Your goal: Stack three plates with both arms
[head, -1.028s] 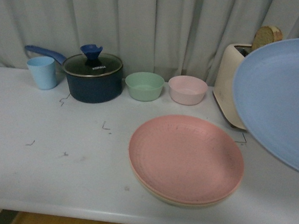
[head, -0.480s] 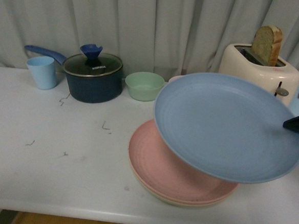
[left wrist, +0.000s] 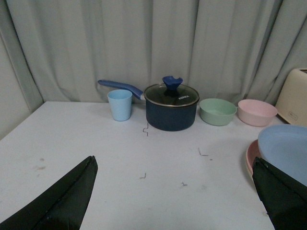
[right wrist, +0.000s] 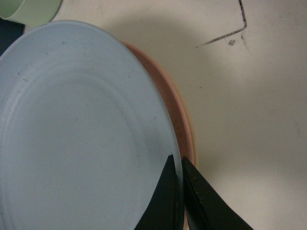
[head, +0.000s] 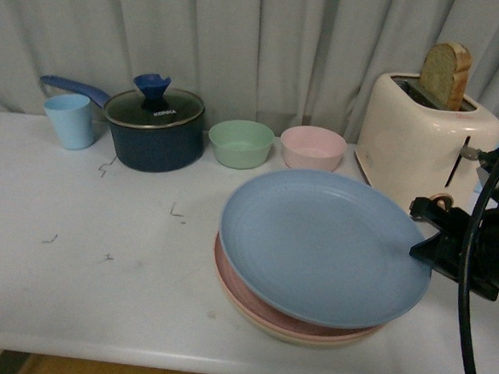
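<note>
The light blue plate [head: 323,243] lies slightly tilted over the pink plate [head: 250,300], which rests on the beige plate [head: 299,336]. My right gripper [head: 418,248] is shut on the blue plate's right rim. In the right wrist view the black fingers [right wrist: 165,191] pinch that blue plate [right wrist: 81,129] at its edge, with the pink plate [right wrist: 168,103] and a sliver of the beige plate [right wrist: 191,136] beneath. My left gripper [left wrist: 172,165] hangs open over bare table, left of the blue plate [left wrist: 285,148] and the pink plate [left wrist: 250,157].
Behind the stack stand a green bowl [head: 241,143], a pink bowl [head: 312,149] and a cream toaster [head: 420,139] holding a slice of bread. A dark blue lidded pot [head: 153,127] and a light blue cup [head: 70,120] are at the back left.
The right arm has brought the blue plate down and leftward from high at the right onto the pink plate. The stack below has not moved.
</note>
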You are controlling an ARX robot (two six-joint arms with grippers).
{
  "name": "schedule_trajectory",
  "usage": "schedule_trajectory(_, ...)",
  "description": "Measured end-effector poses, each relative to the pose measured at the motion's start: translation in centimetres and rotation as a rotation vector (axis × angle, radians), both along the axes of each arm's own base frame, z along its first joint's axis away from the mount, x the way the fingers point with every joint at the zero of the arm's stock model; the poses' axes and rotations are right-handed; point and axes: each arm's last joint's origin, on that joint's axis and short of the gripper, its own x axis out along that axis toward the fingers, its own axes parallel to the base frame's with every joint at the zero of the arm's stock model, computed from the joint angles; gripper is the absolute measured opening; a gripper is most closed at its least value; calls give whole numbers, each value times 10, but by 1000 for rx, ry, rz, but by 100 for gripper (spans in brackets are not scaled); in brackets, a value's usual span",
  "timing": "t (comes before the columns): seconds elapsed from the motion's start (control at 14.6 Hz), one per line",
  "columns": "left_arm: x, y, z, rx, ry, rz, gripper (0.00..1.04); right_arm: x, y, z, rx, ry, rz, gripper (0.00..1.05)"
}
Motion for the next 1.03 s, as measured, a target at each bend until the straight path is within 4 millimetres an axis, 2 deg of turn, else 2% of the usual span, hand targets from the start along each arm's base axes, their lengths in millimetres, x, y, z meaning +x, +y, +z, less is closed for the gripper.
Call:
schedule_trajectory(0.48, 0, 0, 0, 0, 0, 0, 98, 6, 5, -11, -38, 32, -22, 3)
schedule_trajectory(0.55, 0, 0, 0, 0, 0, 0, 98, 9, 4, -12, -35, 27, -16, 10)
schedule_trajectory(0.62, 0, 0, 0, 0, 0, 0, 98, 4, -4, -6, -3, -5, -17, 52)
schedule_trajectory(0.69, 0, 0, 0, 0, 0, 0, 98, -5, -14, 5, 10, -36, -33, 70)
schedule_trajectory(0.82, 0, 0, 0, 0, 0, 0, 98, -25, -28, 25, -29, -86, -93, 93)
schedule_trajectory(0.89, 0, 0, 0, 0, 0, 0, 98, -26, -31, 29, -42, -106, -104, 100)
schedule_trajectory(1.03, 0, 0, 0, 0, 0, 0, 98, -25, -32, 26, -62, -129, -107, 97)
